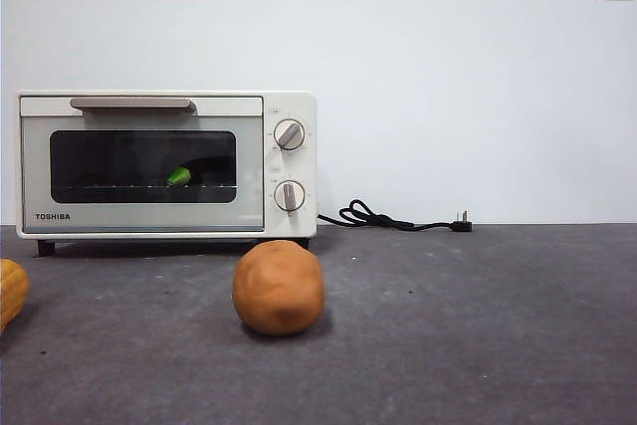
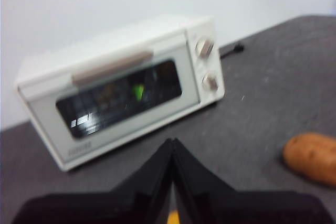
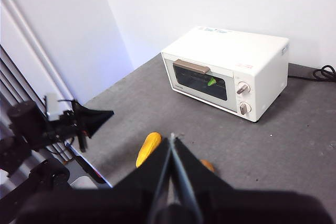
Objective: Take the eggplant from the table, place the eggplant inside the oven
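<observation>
The cream-white oven (image 1: 164, 161) stands at the back left of the table (image 1: 448, 325) with its glass door closed. Behind the dark window lies the eggplant (image 1: 179, 176) on the rack; only its green cap shows clearly, and its dark body is hard to make out. The same green cap appears in the left wrist view (image 2: 138, 92) and in the right wrist view (image 3: 211, 82). My left gripper (image 2: 172, 142) is shut and empty, held off in front of the oven (image 2: 121, 87). My right gripper (image 3: 171, 139) is shut and empty, high and far from the oven (image 3: 226, 72).
A round orange-brown ball-like item (image 1: 279, 288) sits in front of the oven's right end. A yellow-orange ridged item (image 1: 10, 291) lies at the left edge. The oven's black power cord (image 1: 398, 218) trails along the back wall to the right.
</observation>
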